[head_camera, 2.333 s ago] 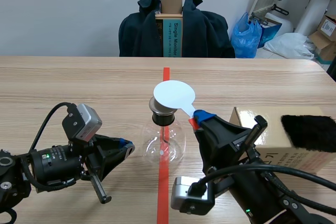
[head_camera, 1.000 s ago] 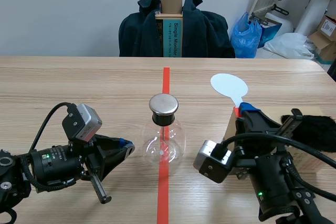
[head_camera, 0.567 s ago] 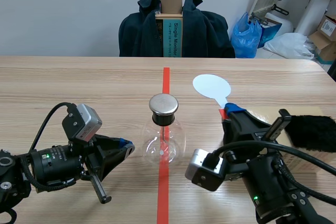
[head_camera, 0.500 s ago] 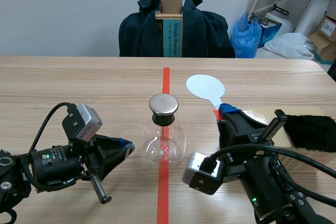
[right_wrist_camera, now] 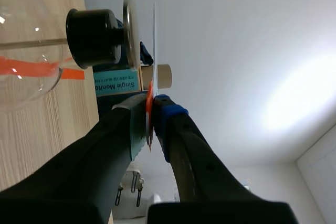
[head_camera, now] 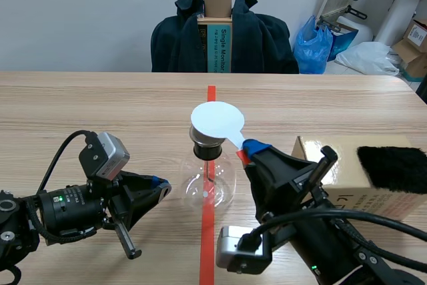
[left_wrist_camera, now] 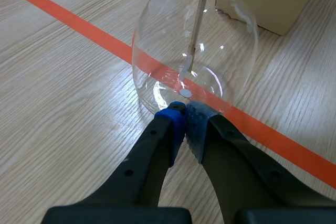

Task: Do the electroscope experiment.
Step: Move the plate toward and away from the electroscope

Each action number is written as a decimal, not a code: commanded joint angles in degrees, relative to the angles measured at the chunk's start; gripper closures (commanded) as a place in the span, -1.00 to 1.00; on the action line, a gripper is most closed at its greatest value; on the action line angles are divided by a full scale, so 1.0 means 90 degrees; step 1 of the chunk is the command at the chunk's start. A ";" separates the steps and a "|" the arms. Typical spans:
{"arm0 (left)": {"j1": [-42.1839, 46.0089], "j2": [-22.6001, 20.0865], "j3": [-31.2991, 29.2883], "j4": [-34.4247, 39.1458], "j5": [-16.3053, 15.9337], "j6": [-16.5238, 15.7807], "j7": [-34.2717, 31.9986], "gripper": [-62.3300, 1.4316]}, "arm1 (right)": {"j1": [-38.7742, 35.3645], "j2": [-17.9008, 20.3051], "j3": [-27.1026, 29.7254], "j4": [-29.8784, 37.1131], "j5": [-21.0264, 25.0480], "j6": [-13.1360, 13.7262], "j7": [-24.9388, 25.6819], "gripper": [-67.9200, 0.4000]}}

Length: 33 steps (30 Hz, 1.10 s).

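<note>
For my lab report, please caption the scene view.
Right claw holds a white round paddle over the metal-capped clear glass flask; left claw rests shut beside it.

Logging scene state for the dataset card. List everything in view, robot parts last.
flask: 1, clear glass with black stopper and metal cap, table centre
paddle: 1, white disc with red handle, held just over the flask's cap
cardboard box: 1, tan, on the table beside the right arm
fur pad: 1, black, on top of the cardboard box
table: 1, light wood
jacket: 1, dark, behind the table
plastic bag: 1, blue, right of the jacket
left gripper: 1, black, jaws shut on nothing, tips at the flask's base
right gripper: 1, black, jaws shut on the paddle's handle
</note>
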 commanded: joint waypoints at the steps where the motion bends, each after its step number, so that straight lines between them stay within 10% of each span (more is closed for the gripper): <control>1: -0.0017 0.0012 -0.0024 0.0151 -0.0041 -0.0012 -0.0129 0.86 | 0.0075 0.0032 0.0012 0.0112 0.0046 -0.0073 0.0068 0.97; 22: -0.0017 0.0012 -0.0024 0.0151 -0.0041 -0.0012 -0.0129 0.86 | 0.0073 0.0032 0.0012 0.0112 0.0046 -0.0073 0.0168 0.97; 33: -0.0017 0.0012 -0.0024 0.0151 -0.0041 -0.0012 -0.0129 0.86 | 0.0073 0.0032 0.0012 0.0112 0.0051 -0.0070 -0.1399 0.97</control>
